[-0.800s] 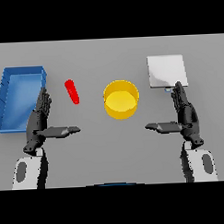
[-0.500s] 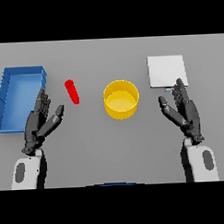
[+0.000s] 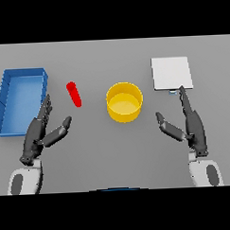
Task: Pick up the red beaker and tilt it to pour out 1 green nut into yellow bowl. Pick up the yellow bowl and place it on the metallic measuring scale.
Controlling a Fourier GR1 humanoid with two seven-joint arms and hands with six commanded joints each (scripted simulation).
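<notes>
The red beaker stands upright on the grey table, left of centre. A yellow bowl stands at the middle. The metallic measuring scale is a flat pale square at the back right. My left hand hovers open below and left of the beaker, fingers straight and thumb spread, touching nothing. My right hand is open to the right of the bowl, its fingertips reaching the scale's near edge. No green nut shows.
A blue tray with raised walls sits at the far left, just beyond my left hand's fingertips.
Both hands have turned slightly and shifted: the left hand tilted toward the beaker, the right thumb swung inward toward the bowl. Beaker, bowl and scale have not moved.
</notes>
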